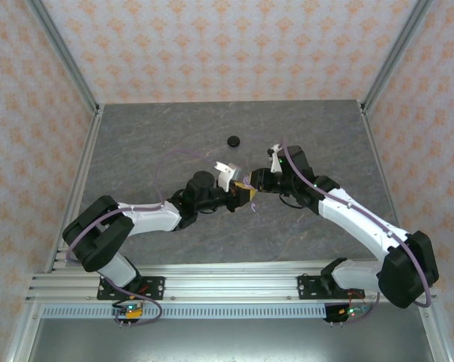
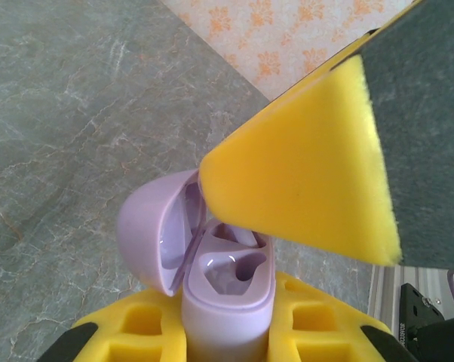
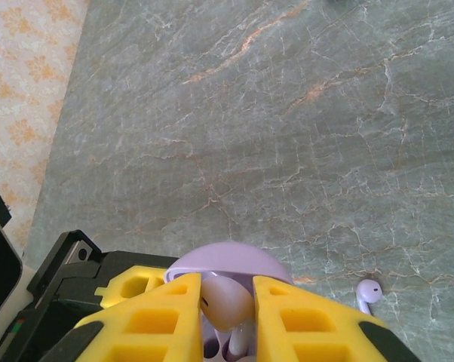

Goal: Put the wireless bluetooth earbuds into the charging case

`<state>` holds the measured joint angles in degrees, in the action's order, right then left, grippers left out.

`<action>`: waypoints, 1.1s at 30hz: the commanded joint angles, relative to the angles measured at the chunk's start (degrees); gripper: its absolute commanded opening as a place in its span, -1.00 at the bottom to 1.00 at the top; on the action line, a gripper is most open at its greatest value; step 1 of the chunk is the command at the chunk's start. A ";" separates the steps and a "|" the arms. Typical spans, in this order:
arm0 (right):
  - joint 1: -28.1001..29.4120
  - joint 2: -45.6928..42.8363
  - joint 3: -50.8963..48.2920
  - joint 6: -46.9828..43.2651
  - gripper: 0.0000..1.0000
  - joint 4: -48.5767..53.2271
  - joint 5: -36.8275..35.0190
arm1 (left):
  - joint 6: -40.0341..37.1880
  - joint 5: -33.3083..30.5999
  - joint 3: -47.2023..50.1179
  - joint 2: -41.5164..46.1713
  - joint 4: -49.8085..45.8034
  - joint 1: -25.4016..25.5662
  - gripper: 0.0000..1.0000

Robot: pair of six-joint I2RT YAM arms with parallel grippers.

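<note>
over the middle of the desk (image 1: 136, 151) the left hand (image 2: 227, 335) is clamped on the open lilac case (image 2: 228, 275), and the right hand (image 3: 227, 320) pinches a pale earbud (image 3: 224, 300) just above it. best to line the stem up with its socket, lower it straight and slowly, and let go only once it is seated. a second pale earbud (image 3: 369, 292) lies on the desk nearby. no brand or writing is readable.
</note>
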<state>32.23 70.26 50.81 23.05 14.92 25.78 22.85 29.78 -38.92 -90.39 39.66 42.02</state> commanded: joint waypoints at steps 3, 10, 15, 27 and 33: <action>0.74 -1.57 -1.39 -1.29 -0.58 -0.68 1.17 | 0.69 -0.97 -2.02 0.08 0.77 0.52 -0.93; 0.83 -2.15 -1.89 -2.00 -0.57 -0.32 2.37 | 0.27 -1.52 -1.84 1.07 0.67 0.48 -0.93; 0.83 -2.14 -1.81 -2.71 -0.53 0.09 4.07 | -1.53 -0.87 -1.95 1.86 0.07 0.49 -0.93; 0.98 -2.12 -1.19 -4.55 -0.38 2.04 6.68 | -4.77 0.49 -1.87 3.75 -0.45 0.58 -0.92; 1.02 -3.88 -0.63 -4.69 -0.19 2.74 6.48 | -8.11 -0.04 -1.86 5.17 -3.02 1.05 -0.92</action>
<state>32.62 67.81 49.80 19.22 15.90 31.18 18.02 29.74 -38.98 -88.20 36.34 42.59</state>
